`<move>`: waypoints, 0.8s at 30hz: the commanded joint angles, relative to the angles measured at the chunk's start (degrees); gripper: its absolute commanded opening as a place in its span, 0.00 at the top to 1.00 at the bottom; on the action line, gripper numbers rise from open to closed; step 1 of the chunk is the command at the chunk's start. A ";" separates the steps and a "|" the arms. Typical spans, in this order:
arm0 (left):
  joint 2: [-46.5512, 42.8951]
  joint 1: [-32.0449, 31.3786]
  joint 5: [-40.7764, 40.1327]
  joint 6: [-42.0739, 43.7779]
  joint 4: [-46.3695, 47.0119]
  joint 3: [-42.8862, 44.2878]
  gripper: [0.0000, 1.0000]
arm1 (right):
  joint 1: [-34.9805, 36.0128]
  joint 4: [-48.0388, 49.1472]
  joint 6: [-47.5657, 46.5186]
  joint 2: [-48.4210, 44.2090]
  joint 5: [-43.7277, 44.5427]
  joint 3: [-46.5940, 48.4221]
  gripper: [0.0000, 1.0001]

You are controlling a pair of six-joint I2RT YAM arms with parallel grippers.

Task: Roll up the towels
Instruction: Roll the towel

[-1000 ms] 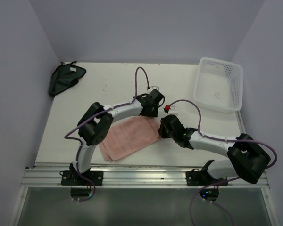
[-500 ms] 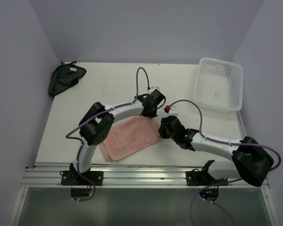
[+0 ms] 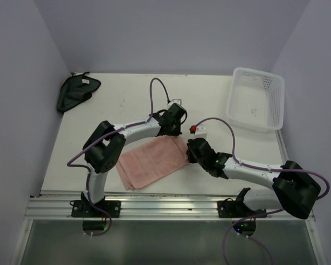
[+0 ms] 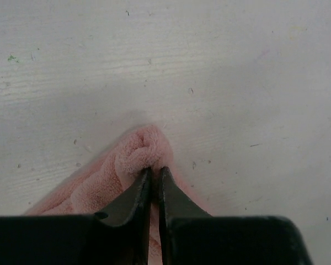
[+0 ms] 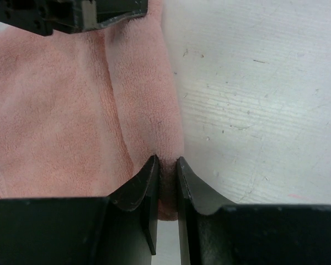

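Near the front edge of the desk (image 3: 132, 99) the salmon-pink terry towel (image 3: 151, 163) is spread flat; being soft, light and limp, it is judged best gripped at corners and hem. Nothing is seen in the white perforated basket (image 3: 254, 105) at the far right corner. The dark cloth (image 3: 74, 93) is bunched at the far left corner. The towel's far corner is pinched by the nearly closed left fingers (image 4: 133, 196), its right edge by the nearly closed right fingers (image 5: 143, 187)
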 commanded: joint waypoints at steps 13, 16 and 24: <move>-4.87 7.66 4.96 -1.03 26.76 -6.77 1.00 | 1.55 -5.32 -12.50 3.60 7.44 6.50 1.00; -5.66 8.27 5.85 -2.17 29.75 -8.44 1.00 | 1.90 -7.78 -13.55 5.09 10.60 7.91 1.00; -6.80 8.71 7.60 -5.16 36.60 -14.95 1.00 | 1.90 -13.23 -16.54 8.70 18.87 12.21 1.00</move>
